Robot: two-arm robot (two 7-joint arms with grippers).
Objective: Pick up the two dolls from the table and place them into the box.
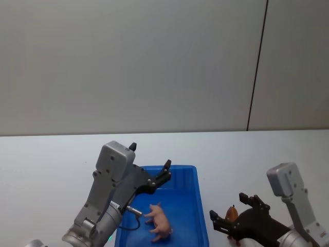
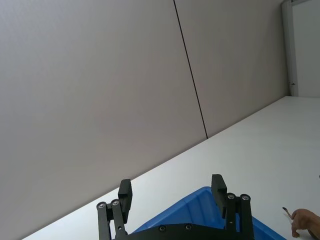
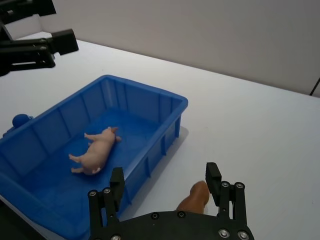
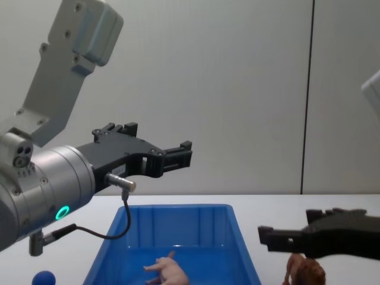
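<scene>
Left gripper (image 2: 171, 185): I am holding it raised over the far part of the box (image 1: 180, 168). Its jaws are standing wide apart and are gripping nothing and touching nothing.

Right gripper (image 3: 165, 172): I am reaching it low over the table (image 1: 51, 154), just right of the box. Its jaws are also spread wide and are not clamping anything.

Lion (image 3: 195, 197): it is standing upright on the table outside the box, near the box's right wall. In the right wrist view it is showing between my right fingers, much closer to one finger (image 3: 214, 182) than to the other. In the chest view it is sitting just under them. Whether that finger is touching it, I cannot tell.

Pig (image 1: 160, 222): it is lying on its side on the box floor, legs sticking out, apart from both grippers.

Blue ball (image 4: 43, 278): it is resting outside the box, by its left wall.
</scene>
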